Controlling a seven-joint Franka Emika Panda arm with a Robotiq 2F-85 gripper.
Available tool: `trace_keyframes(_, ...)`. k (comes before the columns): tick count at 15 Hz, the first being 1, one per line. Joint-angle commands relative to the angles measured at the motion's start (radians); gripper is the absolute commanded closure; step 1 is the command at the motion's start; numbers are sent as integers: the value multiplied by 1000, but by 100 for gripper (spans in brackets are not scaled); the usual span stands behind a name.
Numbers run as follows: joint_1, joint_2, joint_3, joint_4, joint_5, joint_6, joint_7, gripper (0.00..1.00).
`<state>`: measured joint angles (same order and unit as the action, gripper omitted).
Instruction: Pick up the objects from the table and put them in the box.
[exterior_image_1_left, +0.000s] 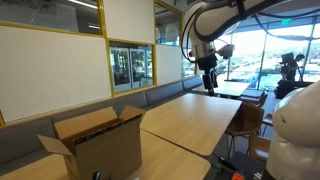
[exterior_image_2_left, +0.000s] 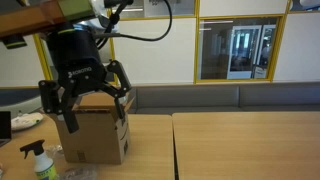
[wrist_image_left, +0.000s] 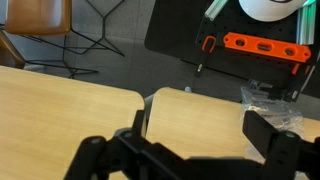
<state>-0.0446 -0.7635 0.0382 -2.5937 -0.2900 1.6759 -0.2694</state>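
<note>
We've got the gripper (exterior_image_2_left: 90, 105) hanging above the table (exterior_image_1_left: 195, 118), jaws spread wide and nothing in them. The box (exterior_image_1_left: 95, 142) sits at the near left end with its flaps open, well apart from the gripper. In an exterior view, a spray bottle (exterior_image_2_left: 38, 162) stands just left of it.

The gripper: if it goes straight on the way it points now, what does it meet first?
Most likely the table. The open gripper points down, and the wrist view shows the pale tabletop directly ahead of it. How far below it lies is unclear.
</note>
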Motion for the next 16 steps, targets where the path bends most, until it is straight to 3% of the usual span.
trace_keyframes(1, 38, 1, -30, 4, -18, -8, 20, 0)
trace_keyframes(11, 60, 9, -14, 6, -9, 28, 56, 0)
trace_keyframes(16, 146, 40, 35, -28, 55, 194, 153, 0)
